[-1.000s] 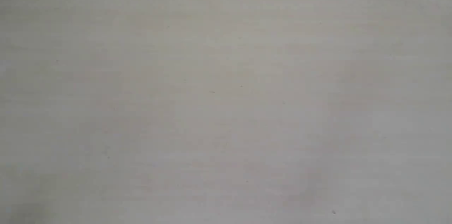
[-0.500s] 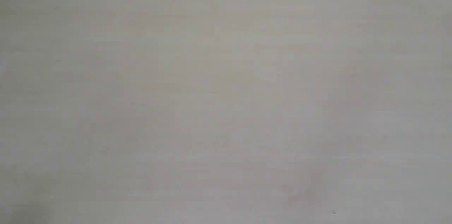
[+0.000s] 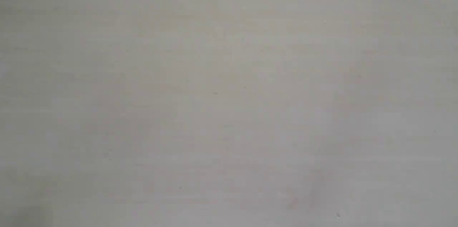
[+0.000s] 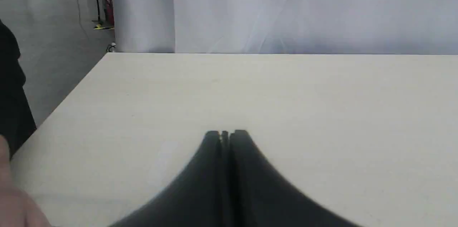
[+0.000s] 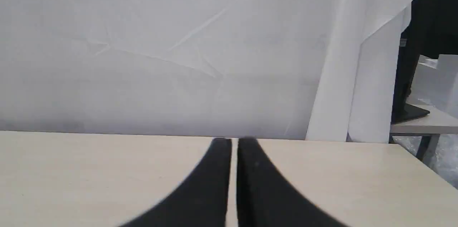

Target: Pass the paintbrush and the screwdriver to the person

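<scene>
No paintbrush or screwdriver shows in any view. In the exterior view there is only the bare pale table (image 3: 229, 105), with no gripper in sight. In the left wrist view my left gripper (image 4: 226, 134) is shut above the table, its black fingers pressed together and holding nothing. A blurred skin-coloured patch of the person (image 4: 12, 202) sits at that view's corner, with dark clothing (image 4: 10, 87) beside it. The right wrist view has my right gripper (image 5: 234, 141) shut, with only a thin slit between the fingers and nothing in it.
A white backdrop (image 5: 161, 51) hangs behind the table's far edge. The table's corner (image 4: 107, 54) shows in the left wrist view, with grey floor and a red fire extinguisher (image 4: 107, 1) beyond. A side table (image 5: 422, 123) carrying a dark object stands past the other end.
</scene>
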You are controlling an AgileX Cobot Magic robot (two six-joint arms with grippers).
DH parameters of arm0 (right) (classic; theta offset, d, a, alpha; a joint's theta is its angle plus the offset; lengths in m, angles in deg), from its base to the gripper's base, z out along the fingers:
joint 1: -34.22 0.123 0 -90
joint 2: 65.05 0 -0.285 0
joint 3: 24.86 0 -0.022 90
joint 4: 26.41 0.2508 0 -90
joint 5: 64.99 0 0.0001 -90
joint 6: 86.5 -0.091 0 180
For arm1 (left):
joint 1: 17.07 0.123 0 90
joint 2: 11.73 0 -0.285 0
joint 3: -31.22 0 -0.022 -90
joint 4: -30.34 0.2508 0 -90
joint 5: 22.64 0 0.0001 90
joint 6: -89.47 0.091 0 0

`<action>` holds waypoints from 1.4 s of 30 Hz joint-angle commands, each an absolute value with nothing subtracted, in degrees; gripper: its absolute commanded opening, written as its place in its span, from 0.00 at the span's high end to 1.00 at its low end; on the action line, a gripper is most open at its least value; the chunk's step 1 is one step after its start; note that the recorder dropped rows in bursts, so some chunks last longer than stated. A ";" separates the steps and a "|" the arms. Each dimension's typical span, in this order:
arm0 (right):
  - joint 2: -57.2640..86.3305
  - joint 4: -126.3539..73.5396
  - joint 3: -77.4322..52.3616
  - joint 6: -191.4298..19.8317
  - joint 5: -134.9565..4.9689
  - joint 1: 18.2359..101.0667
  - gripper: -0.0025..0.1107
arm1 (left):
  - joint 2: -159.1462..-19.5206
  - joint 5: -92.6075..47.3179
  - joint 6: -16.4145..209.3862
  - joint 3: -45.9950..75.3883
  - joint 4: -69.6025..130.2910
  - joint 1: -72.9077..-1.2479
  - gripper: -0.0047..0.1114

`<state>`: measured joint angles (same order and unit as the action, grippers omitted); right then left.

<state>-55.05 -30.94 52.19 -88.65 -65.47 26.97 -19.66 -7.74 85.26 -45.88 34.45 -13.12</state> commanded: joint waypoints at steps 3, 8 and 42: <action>-55.36 -30.70 52.36 -88.85 -64.99 27.06 0.94 | -19.52 -8.21 85.14 -45.99 34.21 -13.44 0.96; -55.36 -30.70 52.36 -88.85 -64.99 27.06 0.94 | -19.52 -8.33 85.14 -45.99 34.21 -13.44 0.96; -55.36 -30.42 52.36 -88.85 -64.99 31.59 0.94 | -19.52 -8.36 85.14 -45.99 34.32 -13.44 0.96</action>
